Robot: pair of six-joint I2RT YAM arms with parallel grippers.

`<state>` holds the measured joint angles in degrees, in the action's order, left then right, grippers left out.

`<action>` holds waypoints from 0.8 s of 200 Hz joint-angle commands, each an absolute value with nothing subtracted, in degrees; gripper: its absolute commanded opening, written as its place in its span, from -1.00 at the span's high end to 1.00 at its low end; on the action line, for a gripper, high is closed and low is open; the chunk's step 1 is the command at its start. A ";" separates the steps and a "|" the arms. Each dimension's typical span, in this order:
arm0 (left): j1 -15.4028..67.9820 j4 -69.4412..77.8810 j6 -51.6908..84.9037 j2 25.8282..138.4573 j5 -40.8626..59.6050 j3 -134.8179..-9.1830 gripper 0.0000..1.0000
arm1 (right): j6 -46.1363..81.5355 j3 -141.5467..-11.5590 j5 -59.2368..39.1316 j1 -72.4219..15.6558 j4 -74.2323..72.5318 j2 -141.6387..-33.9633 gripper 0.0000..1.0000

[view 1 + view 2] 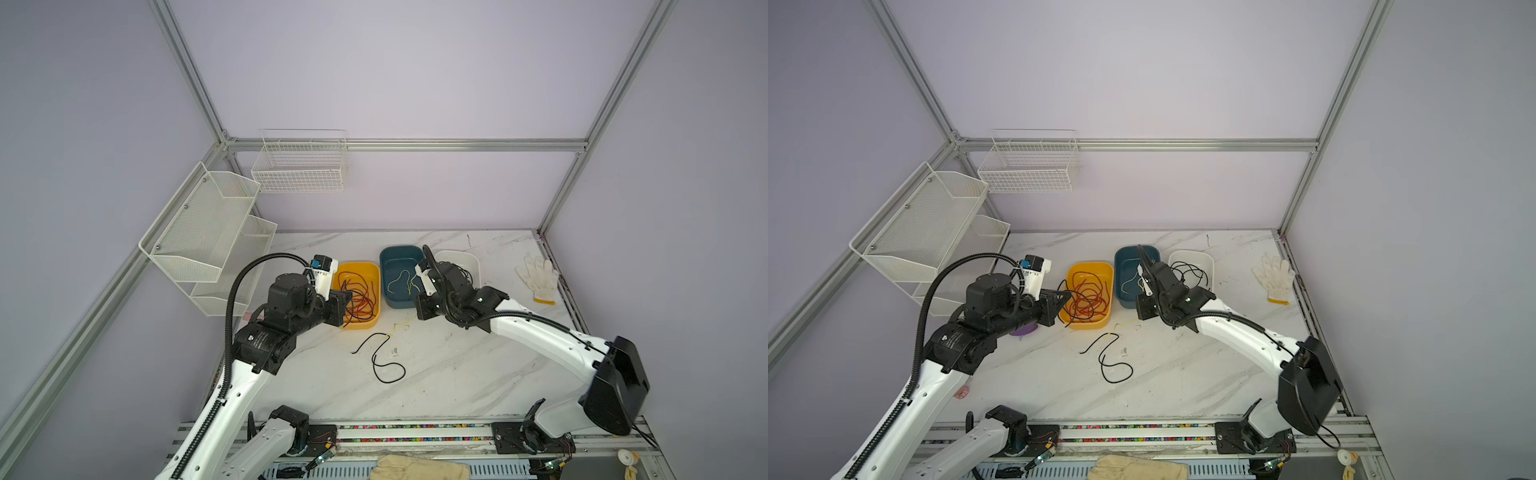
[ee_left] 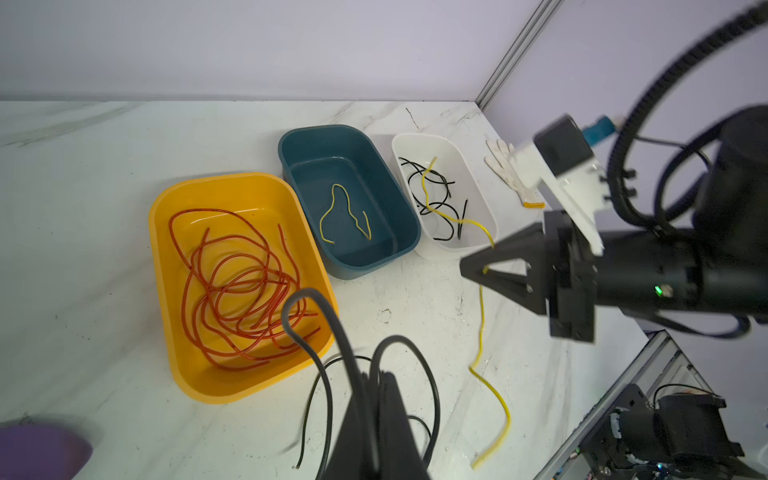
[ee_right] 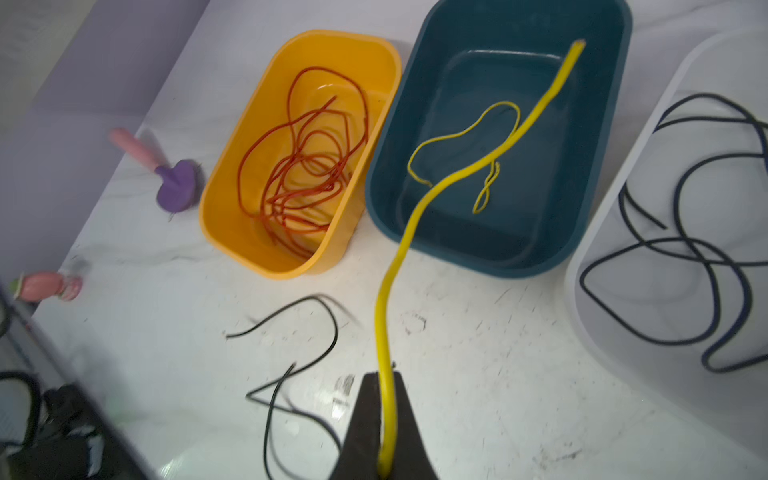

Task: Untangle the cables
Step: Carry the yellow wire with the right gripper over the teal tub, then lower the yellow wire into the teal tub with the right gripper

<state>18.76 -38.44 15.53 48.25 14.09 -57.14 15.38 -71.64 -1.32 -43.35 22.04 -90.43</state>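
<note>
**Right hand pinches a yellow cable**

The right hand (image 3: 384, 376) is closed on a yellow cable (image 3: 388, 291). The cable runs from the fingertips toward 12 o'clock, across the table (image 3: 498, 353), and its free end shows over the teal tub (image 3: 598, 232). That tub holds a thinner yellow cable (image 3: 457, 133). At 11 o'clock an orange tub (image 3: 232, 216) holds tangled red-orange cables (image 3: 307, 166). At 2 o'clock a white tub (image 3: 615, 174) holds black cables (image 3: 681, 241). A loose black cable (image 3: 328, 328) lies on the table at 10 o'clock.

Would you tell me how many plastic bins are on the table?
3, in a row: orange bin left, teal bin middle, white bin right; none seems hidden.
</note>
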 commanded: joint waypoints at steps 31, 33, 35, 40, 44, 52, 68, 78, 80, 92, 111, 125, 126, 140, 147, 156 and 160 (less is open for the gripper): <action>18.63 -32.67 14.42 45.31 12.08 -48.51 1.00 | 9.04 -85.02 5.24 -36.21 22.85 -107.10 1.00; 18.63 -32.67 14.42 45.28 12.03 -48.47 1.00 | 8.94 -85.55 5.44 -36.10 22.85 -107.63 1.00; 18.59 -32.69 14.41 45.18 11.99 -48.44 1.00 | 8.91 -85.94 5.51 -35.88 22.85 -108.12 1.00; 18.60 -32.67 14.48 44.96 11.83 -48.36 1.00 | 8.89 -87.16 5.62 -35.37 23.00 -109.36 1.00; 18.59 -32.63 14.50 44.88 11.69 -48.19 1.00 | 8.92 -88.16 5.52 -34.95 23.03 -110.36 1.00; 18.63 -32.53 14.50 44.67 11.70 -47.99 1.00 | 8.86 -90.03 5.28 -34.19 23.11 -112.22 1.00; 18.56 -32.61 14.75 44.49 11.95 -47.77 1.00 | 9.25 -93.61 5.92 -32.86 23.98 -115.88 1.00; 18.62 -32.61 14.86 44.36 12.25 -47.65 1.00 | 9.23 -95.37 6.44 -32.40 24.13 -117.70 1.00; 18.61 -32.61 14.86 44.34 12.25 -47.64 1.00 | 9.29 -95.74 6.47 -32.29 24.20 -118.02 1.00; 18.59 -32.65 14.86 44.11 12.06 -47.53 1.00 | 9.68 -97.51 6.67 -31.69 24.43 -119.76 1.00; 18.62 -32.85 14.78 43.79 11.58 -47.36 1.00 | 9.71 -99.88 6.71 -31.13 24.93 -122.11 1.00; 18.59 -33.25 14.49 43.67 11.19 -47.29 1.00 | 9.66 -101.58 6.74 -30.87 25.38 -123.94 1.00; 18.57 -33.24 14.45 43.59 11.09 -47.29 1.00 | 9.66 -101.68 6.80 -30.86 25.44 -124.02 1.00; 18.56 -33.56 14.11 43.47 10.59 -47.29 1.00 | 9.70 -103.14 6.88 -30.69 25.91 -125.80 1.00; 18.63 -33.64 14.06 43.38 10.46 -47.29 1.00 | 9.68 -103.73 6.78 -30.70 26.01 -126.49 1.00; 18.63 -33.68 13.97 43.32 10.33 -47.29 1.00 | 9.75 -104.53 6.82 -30.70 26.06 -127.44 1.00; 18.63 -33.66 13.97 43.32 10.32 -47.29 1.00 | 9.78 -104.90 6.76 -30.68 26.24 -127.82 1.00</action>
